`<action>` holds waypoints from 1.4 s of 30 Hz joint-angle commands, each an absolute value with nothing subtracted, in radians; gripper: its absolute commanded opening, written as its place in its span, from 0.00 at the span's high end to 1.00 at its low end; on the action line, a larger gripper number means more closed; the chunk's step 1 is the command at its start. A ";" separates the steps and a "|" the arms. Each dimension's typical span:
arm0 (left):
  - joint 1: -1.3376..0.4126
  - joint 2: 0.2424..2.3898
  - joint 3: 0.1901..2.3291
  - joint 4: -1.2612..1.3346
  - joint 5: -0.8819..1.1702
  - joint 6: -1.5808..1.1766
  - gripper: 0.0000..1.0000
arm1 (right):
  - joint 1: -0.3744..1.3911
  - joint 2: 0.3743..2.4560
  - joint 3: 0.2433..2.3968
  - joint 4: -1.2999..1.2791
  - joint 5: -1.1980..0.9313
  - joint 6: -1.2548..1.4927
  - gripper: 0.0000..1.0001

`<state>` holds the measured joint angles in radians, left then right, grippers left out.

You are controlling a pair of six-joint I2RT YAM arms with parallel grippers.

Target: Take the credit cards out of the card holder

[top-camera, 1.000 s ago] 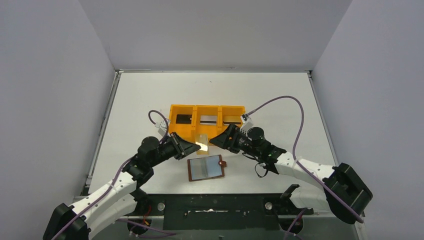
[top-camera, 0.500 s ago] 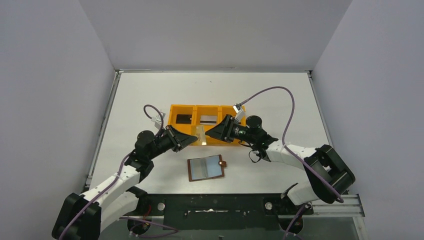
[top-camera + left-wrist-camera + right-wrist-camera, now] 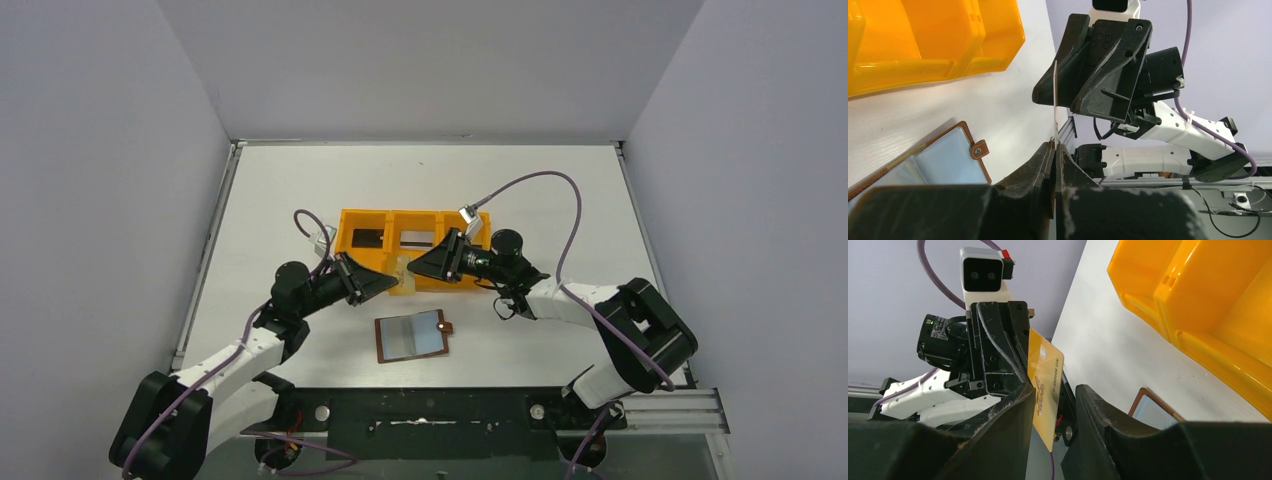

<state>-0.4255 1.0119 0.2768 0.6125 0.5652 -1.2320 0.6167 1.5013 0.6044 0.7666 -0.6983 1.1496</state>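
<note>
Left pincer [image 3: 1054, 146] clamped tight on one edge of the tan-gold card [image 3: 1046, 375], held on edge in the air just off the orange tray [image 3: 415, 214] near wall. Right pincer [image 3: 1055, 386] part open, jaws straddling that card, gap showing on one side. Card holder [image 3: 411, 336] lies open at the bench [image 3: 300, 190] near edge, centre. Black card [image 3: 367, 238] in tray's left compartment, silvery grey card [image 3: 417, 238] in the middle one.

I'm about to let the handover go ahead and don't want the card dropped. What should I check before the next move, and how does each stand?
1. Left fingers clamped on the gold card: ok.
2. Card between the right fingers: ok.
3. Right fingers closed on the card: not ok, a gap shows on one side.
4. Free compartment in the orange tray: cannot tell, the right arm hides it.
5. Wallet lying open, apart from all fingers: ok.
</note>
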 commanded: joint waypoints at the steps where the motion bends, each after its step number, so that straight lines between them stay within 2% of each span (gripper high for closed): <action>1: -0.412 1.030 0.263 0.764 0.609 -1.262 1.00 | 0.617 1.520 0.647 0.858 -0.741 1.168 0.65; 7: -0.390 1.069 0.244 0.834 0.630 -1.281 1.00 | 0.617 1.547 0.653 0.893 -0.757 1.196 0.74; 13: -0.367 1.075 0.231 0.849 0.617 -1.287 1.00 | 0.617 1.539 0.646 0.888 -0.790 1.196 0.75; 22: -0.365 1.120 0.230 0.940 0.655 -1.318 1.00 | 0.624 1.610 0.651 1.033 -0.800 1.289 0.73; 28: -0.365 1.108 0.228 0.937 0.658 -1.321 1.00 | 0.628 1.606 0.655 0.993 -0.785 1.264 0.73; 42: -0.365 1.093 0.236 0.892 0.640 -1.298 1.00 | 0.627 1.568 0.638 1.012 -0.813 1.277 1.00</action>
